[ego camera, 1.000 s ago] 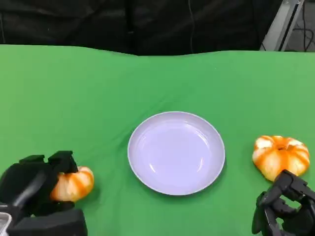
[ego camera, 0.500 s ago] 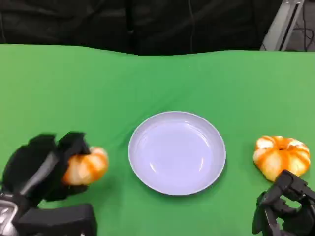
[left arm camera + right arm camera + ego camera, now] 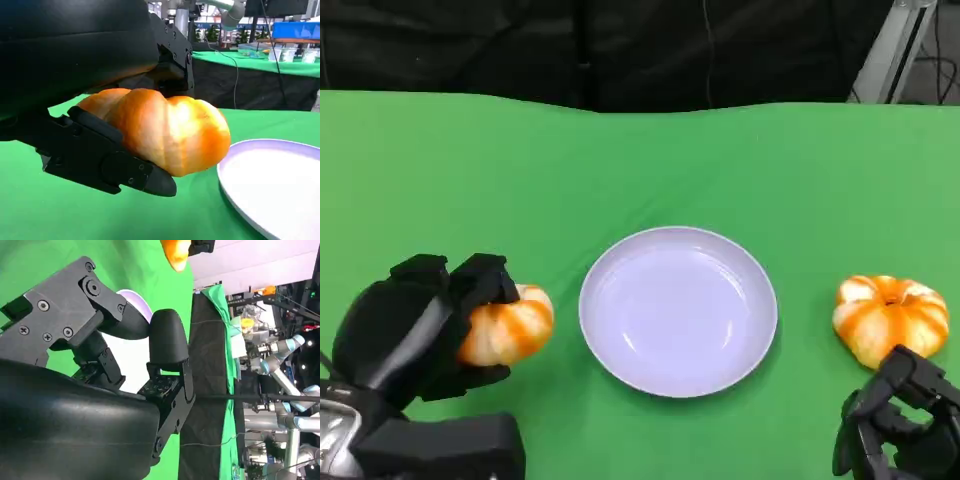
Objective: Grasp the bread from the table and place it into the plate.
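My left hand [image 3: 420, 330] grips an orange-and-white bread roll [image 3: 508, 326] and holds it above the green table, just left of the lavender plate [image 3: 678, 310]. In the left wrist view the roll [image 3: 165, 127] sits between the black fingers [image 3: 107, 160], close to the plate's rim [image 3: 260, 185]. A second, pumpkin-shaped roll [image 3: 890, 318] lies on the table right of the plate. My right hand [image 3: 895, 425] rests low at the front right, just in front of that roll, fingers curled and holding nothing; the right wrist view shows its fingers [image 3: 125, 340] close up.
The green cloth [image 3: 620, 170] covers the table out to a dark backdrop at the far edge. A metal stand [image 3: 895, 45] rises at the back right. The plate holds nothing.
My left hand has lifted the roll off the table and carried it right and forward, toward the plate's left rim. The right hand and the second roll have stayed put.
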Available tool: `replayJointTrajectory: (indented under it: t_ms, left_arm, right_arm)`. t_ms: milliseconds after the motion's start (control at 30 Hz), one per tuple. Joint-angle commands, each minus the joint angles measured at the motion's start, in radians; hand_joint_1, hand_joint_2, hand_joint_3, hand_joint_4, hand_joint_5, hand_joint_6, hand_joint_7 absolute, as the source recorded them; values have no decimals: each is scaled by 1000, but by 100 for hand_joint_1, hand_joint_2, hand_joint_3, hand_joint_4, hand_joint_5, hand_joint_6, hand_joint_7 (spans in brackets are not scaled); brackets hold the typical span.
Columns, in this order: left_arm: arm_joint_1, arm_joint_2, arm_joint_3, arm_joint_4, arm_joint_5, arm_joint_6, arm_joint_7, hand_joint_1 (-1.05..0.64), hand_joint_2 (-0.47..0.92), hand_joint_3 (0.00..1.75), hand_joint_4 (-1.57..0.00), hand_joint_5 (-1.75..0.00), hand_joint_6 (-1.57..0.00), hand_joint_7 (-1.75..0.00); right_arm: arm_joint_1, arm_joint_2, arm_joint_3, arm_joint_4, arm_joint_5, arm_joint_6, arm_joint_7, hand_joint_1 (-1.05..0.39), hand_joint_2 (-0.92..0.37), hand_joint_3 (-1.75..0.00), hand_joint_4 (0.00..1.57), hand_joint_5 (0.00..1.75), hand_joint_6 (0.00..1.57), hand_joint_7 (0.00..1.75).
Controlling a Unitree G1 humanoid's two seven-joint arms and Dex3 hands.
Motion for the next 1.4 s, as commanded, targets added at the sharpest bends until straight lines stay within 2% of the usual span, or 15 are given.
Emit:
replayJointTrajectory:
  t_ms: [33, 100, 167, 600, 867, 1067, 1100, 1133, 1167, 1200, 1233, 1267, 1300, 1333, 1400]
  left_arm:
    - [-126, -85, -55, -90, -3, -17, -59, -11, 92, 26, -65, -175, -56, -175]
    - [-195, -151, -109, -58, 22, 1, -86, -10, 92, 27, -66, -175, -57, -174]
    - [-234, -189, -141, -34, 37, 8, -100, -10, 91, 27, -66, -175, -58, -173]
    - [-317, -263, -202, 147, 57, -28, -66, -7, 91, 24, -62, -175, -53, -175]
    - [-377, -295, -234, 312, 77, -55, 6, -4, 92, 20, -59, -175, -50, -175]
    - [-427, -313, -258, 478, 81, -120, 102, -5, 92, 20, -57, -175, -48, -174]
    - [-435, -315, -260, 504, 78, -133, 114, -5, 92, 21, -56, -175, -47, -174]
    - [-444, -316, -262, 528, 71, -150, 118, -6, 92, 25, -53, -172, -50, -162]
    - [-451, -316, -262, 547, 59, -166, 112, -6, 92, 29, -53, -163, -56, -143]
    - [-456, -315, -261, 559, 48, -177, 99, -9, 92, 30, -55, -144, -64, -116]
    - [-461, -307, -264, 555, 40, -170, 55, -20, 92, 29, -56, -105, -71, -70]
    - [-464, -298, -269, 544, 36, -153, 4, -32, 92, 29, -59, -66, -73, -39]
    - [-467, -288, -274, 525, 36, -127, -57, -45, 92, 31, -55, -39, -69, -20]
    - [-467, -281, -277, 510, 36, -108, -99, -61, 92, 35, -43, -16, -57, -8]
    - [-464, -266, -289, 477, 58, -66, -173, -69, 92, 38, -37, -5, -51, -2]
  right_arm:
    - [-3, -2, 0, 4, 4, -20, -2, -13, -54, -125, 89, 175, 77, 164]
    - [0, 2, 2, 7, 4, -29, -2, -14, -54, -125, 89, 175, 76, 163]
    - [6, 7, 8, 2, 0, -33, -6, -14, -54, -124, 89, 175, 76, 164]
    - [7, 0, 9, -7, -3, -24, -15, -13, -53, -126, 90, 175, 76, 164]
    - [2, 3, 8, 11, -5, -56, -11, -16, -52, -125, 90, 175, 76, 165]
    - [14, 3, 13, -8, -7, -37, -21, -15, -53, -126, 90, 175, 76, 165]
    - [14, 3, 14, -8, -7, -37, -21, -14, -53, -126, 90, 175, 76, 165]
    - [15, 3, 14, -8, -7, -38, -21, -14, -53, -126, 90, 175, 76, 165]
    - [15, 3, 15, -9, -8, -37, -21, -14, -53, -126, 90, 175, 76, 165]
    - [16, 4, 16, -12, -7, -35, -23, -14, -53, -126, 90, 175, 75, 165]
    - [18, 4, 17, -16, -6, -31, -24, -13, -53, -126, 90, 175, 75, 165]
    - [19, 5, 18, -19, -5, -29, -25, -13, -53, -126, 90, 175, 75, 165]
    - [19, 4, 19, -20, -6, -27, -25, -13, -53, -126, 90, 175, 75, 165]
    - [19, 4, 19, -21, -6, -26, -26, -13, -53, -126, 90, 175, 76, 165]
    - [19, 4, 20, -22, -5, -27, -26, -13, -53, -126, 90, 175, 76, 165]
